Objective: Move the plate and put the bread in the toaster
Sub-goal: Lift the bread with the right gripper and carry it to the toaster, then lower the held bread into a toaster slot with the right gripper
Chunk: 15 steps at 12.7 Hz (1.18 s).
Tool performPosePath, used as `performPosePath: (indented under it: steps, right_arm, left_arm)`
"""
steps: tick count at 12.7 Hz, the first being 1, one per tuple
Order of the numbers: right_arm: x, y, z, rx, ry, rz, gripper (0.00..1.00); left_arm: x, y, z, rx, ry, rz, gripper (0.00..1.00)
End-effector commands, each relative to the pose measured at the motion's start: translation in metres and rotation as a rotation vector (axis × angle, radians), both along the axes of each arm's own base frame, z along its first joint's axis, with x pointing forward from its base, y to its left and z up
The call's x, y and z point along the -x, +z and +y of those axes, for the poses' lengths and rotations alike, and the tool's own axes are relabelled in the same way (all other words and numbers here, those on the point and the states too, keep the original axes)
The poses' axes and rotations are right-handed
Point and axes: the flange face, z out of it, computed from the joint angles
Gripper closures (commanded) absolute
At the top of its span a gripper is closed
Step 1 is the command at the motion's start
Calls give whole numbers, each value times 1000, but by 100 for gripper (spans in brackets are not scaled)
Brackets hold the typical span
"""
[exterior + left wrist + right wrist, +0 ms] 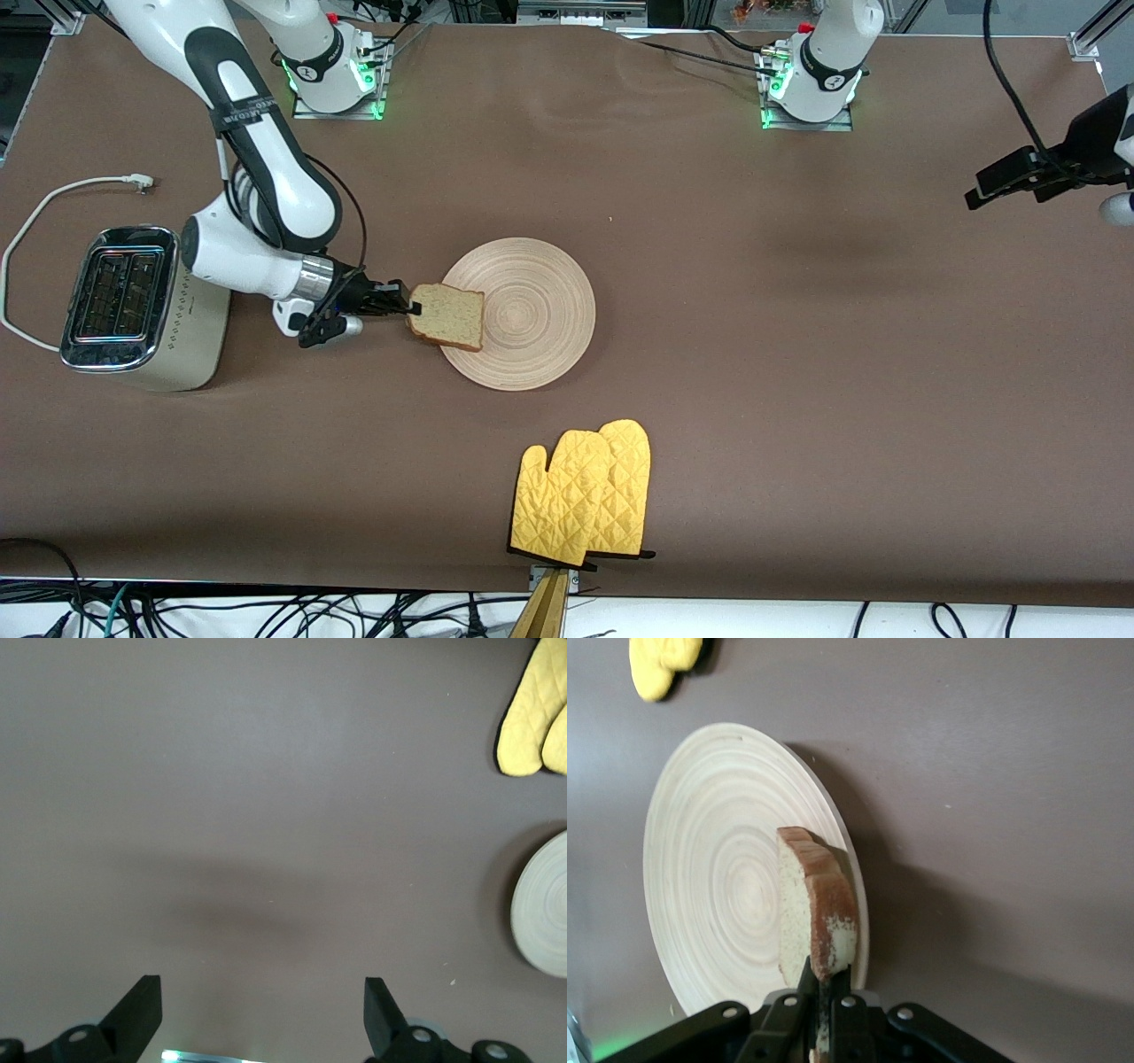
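A: Which way does the toaster [142, 306] lie from the bread [447, 316]?

B: Toward the right arm's end of the desk [797, 354]. The right end effector [409, 306] is clenched on the bread's crust edge, and the slice hangs over the rim of the plate [532, 310] on the toaster's side. The right wrist view shows the slice on edge, pinched between the fingers [833, 1010], clear of the plate [735, 895].

A: So the arm itself sits between the bread and the toaster?

B: Yes. The wrist lies just beside the toaster's dotted wall, and the slots face upward, their long axis running roughly nearer-to-farther from the front camera. The slice probably has to be carried above the chrome top and its flat faces lined up with a slot before lowering.

A: And the left arm?

B: It waits near its own end of the desk, well apart from the plate. The left end effector [261, 1014] is released, hovering over bare desk, with the plate's [545, 917] rim and a yellow mitt [527, 713] at the edge of its view. The right arm is far nearer the toaster.
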Motion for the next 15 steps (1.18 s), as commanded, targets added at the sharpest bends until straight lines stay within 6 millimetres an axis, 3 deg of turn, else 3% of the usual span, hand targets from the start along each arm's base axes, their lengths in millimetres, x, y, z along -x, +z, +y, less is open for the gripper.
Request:
performPosePath:
  steps: [1, 4, 7, 9, 11, 12, 15]
  right_arm:
    - [-22, 47, -33, 87, 100, 40, 100]
    - [-41, 99, -84, 190, 205, 117, 100]
    - [-44, 154, -155, 371, 205, 179, 100]
    - [-40, 189, -185, 476, 221, 231, 100]
    - [-45, 244, -198, 639, 172, 242, 100]
    - [-46, 263, -204, 723, 144, 240, 100]
    - [-50, 275, -243, 837, 22, 206, 100]
  left_arm:
    - [-7, 9, -13, -46, 60, 9, 0]
    - [-15, 11, -17, -50, 33, 1, 0]
    - [-15, 11, -23, -93, -171, -15, 0]
    - [-15, 12, -25, -109, -209, -21, 0]
    - [-16, 13, -26, -110, -225, -23, 0]
    - [-19, 16, -25, -110, -223, -31, 0]
    - [-30, 11, -11, -96, -197, -26, 0]
